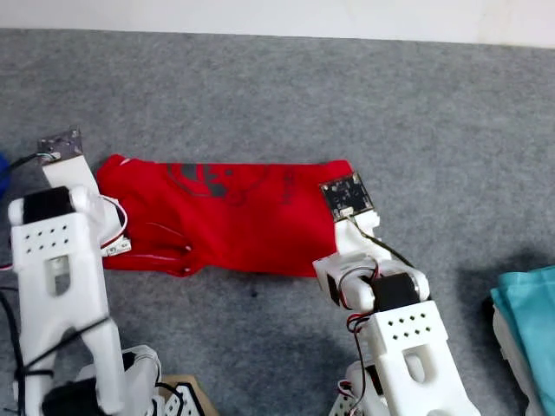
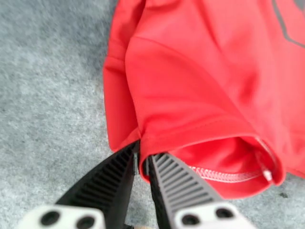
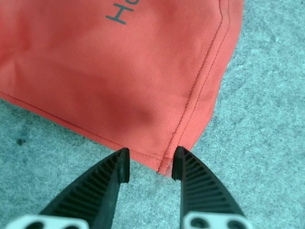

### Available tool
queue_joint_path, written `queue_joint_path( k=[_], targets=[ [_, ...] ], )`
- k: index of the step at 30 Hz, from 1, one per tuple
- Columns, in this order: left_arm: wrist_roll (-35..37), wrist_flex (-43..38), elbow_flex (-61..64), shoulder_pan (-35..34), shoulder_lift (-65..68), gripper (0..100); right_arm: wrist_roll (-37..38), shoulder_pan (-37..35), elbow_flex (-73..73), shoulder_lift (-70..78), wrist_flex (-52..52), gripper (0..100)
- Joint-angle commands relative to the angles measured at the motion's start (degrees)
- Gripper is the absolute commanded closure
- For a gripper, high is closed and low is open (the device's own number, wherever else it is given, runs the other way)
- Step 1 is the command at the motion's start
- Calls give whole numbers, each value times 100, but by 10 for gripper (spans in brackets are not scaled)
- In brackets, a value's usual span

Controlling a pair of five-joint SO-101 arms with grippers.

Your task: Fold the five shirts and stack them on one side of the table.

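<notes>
A red shirt (image 1: 225, 217) lies folded lengthwise on the grey table, its dark print facing up. At the shirt's left end, my left gripper (image 2: 142, 160) is shut on the red shirt's (image 2: 190, 95) edge next to a sleeve opening. My right gripper (image 3: 151, 164) is open at the shirt's right end. Its two fingers stand either side of the hemmed corner of the red shirt (image 3: 119, 76), low over the table. In the high view both arms cover their own fingertips.
A folded teal shirt (image 1: 529, 321) lies at the table's right edge. A blue thing (image 1: 3, 171) peeks in at the far left. Bare grey table (image 1: 347, 95) stretches behind the red shirt and to its right.
</notes>
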Motion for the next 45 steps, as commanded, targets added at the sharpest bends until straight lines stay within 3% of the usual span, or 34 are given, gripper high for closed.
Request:
queue_joint_path(
  k=[1,6,23,35,42,45],
  targets=[
    [-44,35,-92,119,-391,993,-53,-48,-48,-84,-57,843],
    [-35,26,-954,127,110,993,-53,-48,-40,-84,-48,843],
    [325,35,-4136,593,3785,993,-35,-48,-40,-48,-40,843],
    [316,-510,-4303,295,5393,986,-35,-48,-40,-48,-48,843],
    [484,-492,-4312,22,5385,831,-35,-48,-31,-48,-48,843],
    [607,-220,-4347,-4,5042,812,-35,-48,-31,-48,-48,843]
  ],
)
